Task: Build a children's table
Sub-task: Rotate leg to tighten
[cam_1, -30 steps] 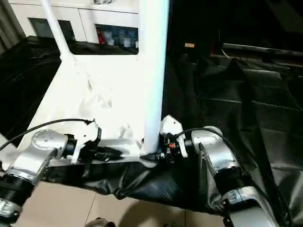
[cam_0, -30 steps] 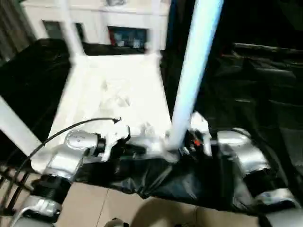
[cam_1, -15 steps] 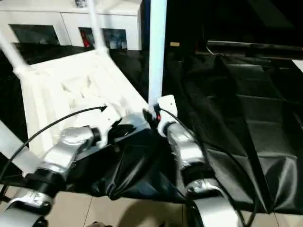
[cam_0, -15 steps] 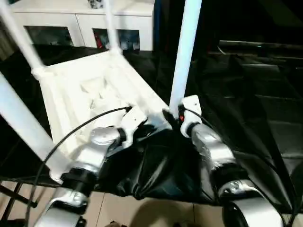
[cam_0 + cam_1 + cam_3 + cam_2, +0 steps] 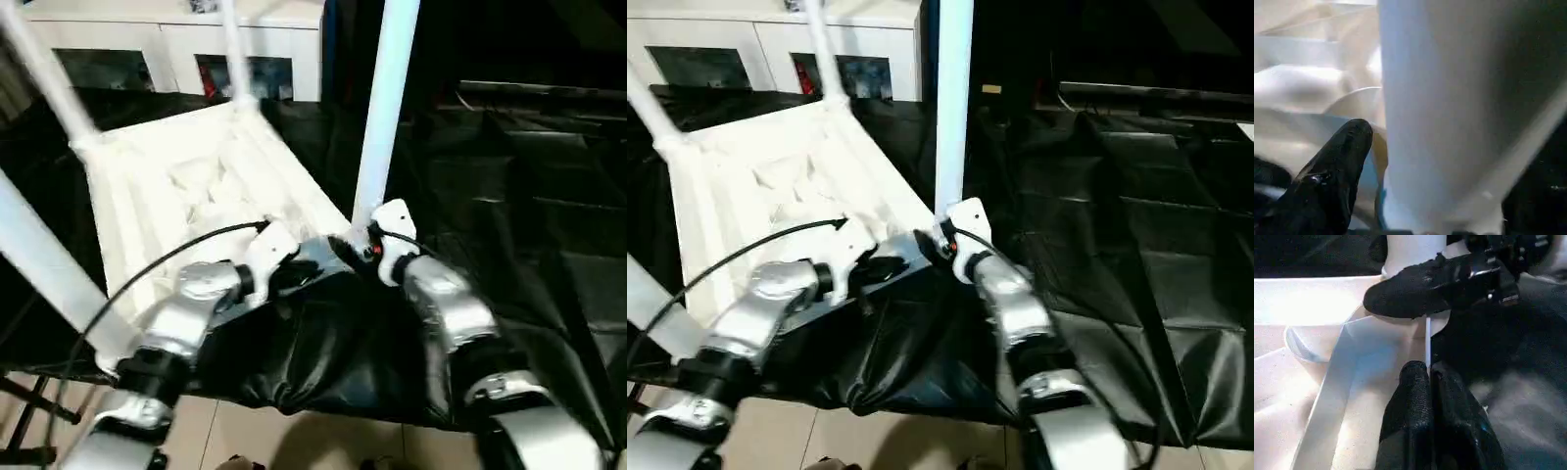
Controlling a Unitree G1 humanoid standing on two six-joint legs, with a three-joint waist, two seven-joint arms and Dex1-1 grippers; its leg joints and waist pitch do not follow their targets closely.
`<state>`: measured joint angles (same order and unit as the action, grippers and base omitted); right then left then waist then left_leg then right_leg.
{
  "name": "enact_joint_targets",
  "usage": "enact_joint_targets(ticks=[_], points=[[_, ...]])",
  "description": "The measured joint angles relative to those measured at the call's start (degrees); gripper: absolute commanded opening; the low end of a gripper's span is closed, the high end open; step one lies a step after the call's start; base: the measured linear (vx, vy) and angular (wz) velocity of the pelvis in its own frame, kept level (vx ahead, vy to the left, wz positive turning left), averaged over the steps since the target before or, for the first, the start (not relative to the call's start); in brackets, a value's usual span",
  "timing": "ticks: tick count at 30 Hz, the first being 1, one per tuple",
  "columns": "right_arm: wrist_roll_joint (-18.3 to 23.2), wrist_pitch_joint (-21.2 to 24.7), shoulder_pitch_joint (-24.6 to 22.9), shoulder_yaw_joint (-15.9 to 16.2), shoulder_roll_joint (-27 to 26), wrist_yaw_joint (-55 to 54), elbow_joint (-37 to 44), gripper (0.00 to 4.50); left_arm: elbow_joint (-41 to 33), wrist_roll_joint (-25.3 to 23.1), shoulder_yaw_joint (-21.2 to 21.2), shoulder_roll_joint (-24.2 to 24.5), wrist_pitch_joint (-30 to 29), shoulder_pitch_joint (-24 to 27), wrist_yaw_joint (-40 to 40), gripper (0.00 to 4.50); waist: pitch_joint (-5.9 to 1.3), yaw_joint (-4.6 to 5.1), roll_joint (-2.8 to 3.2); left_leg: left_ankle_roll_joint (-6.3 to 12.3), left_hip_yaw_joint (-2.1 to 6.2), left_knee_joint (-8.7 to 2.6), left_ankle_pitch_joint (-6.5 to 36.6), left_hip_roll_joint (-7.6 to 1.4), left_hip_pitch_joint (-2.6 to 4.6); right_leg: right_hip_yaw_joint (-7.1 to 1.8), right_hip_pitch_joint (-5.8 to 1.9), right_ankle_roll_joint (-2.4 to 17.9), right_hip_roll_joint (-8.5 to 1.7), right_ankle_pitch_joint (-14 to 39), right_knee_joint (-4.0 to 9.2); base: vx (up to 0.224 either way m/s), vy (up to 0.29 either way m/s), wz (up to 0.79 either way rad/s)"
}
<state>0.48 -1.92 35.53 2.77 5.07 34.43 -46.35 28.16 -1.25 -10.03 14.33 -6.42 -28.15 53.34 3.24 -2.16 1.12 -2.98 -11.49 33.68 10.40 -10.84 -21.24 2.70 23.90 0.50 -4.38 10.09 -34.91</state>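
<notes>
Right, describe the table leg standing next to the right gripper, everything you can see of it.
The leg is a long, smooth white tube, plastic by its look, standing nearly upright with its top beyond the head view. Its foot sits in the round corner socket at the near right corner of the upside-down tabletop. The right gripper is at its base; in the right wrist view one black finger lies beside the tube, though contact cannot be told. The left gripper pinches the tabletop's thin rim to the left of that socket.

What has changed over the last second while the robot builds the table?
The upturned white plastic rectangular tabletop has swung, far end toward the robot's left; both silver forearms turned from crosswise to forward. Unchanged: left pincer clamps its rim, right pincer stays at the upright white tubular leg's base.
</notes>
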Motion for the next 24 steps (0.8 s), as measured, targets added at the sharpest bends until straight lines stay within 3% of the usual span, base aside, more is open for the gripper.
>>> enact_joint_targets(ticks=[5, 13, 24], points=[[2.14, 1.27, -1.12, 3.79, 5.95, 17.69, 3.56, 3.78, -0.64, 2.65, 0.10, 3.57, 0.60, 0.95, 7.57, 0.00, 0.06, -0.83, 0.02, 0.01, 0.00, 0.13, 0.00, -0.03, -0.08, 0.01, 0.00, 0.01, 0.00, -0.01, -0.01, 0.000, 0.000, 0.00], [4.13, 2.72, -4.35, 8.92, 11.97, 35.97, 11.13, 3.78, -2.67, 5.46, -0.72, 8.62, 1.81, 3.20, 18.12, 0.00, 0.07, -1.75, -0.05, 0.06, 0.00, 0.19, 0.04, -0.06, -0.14, 0.03, 0.01, 0.03, 0.00, 0.01, -0.01, 0.000, 0.000, 0.00], [4.72, 6.30, -5.08, 10.14, 13.66, 41.66, 14.66, 3.00, -3.24, 6.11, -1.31, 9.89, 2.01, 3.61, 22.37, 0.00, 0.12, -2.93, -0.15, 0.06, -0.01, 0.31, 0.03, -0.07, -0.14, 0.01, -0.01, 0.02, 0.00, 0.00, -0.07, 0.000, 0.000, 0.00]])
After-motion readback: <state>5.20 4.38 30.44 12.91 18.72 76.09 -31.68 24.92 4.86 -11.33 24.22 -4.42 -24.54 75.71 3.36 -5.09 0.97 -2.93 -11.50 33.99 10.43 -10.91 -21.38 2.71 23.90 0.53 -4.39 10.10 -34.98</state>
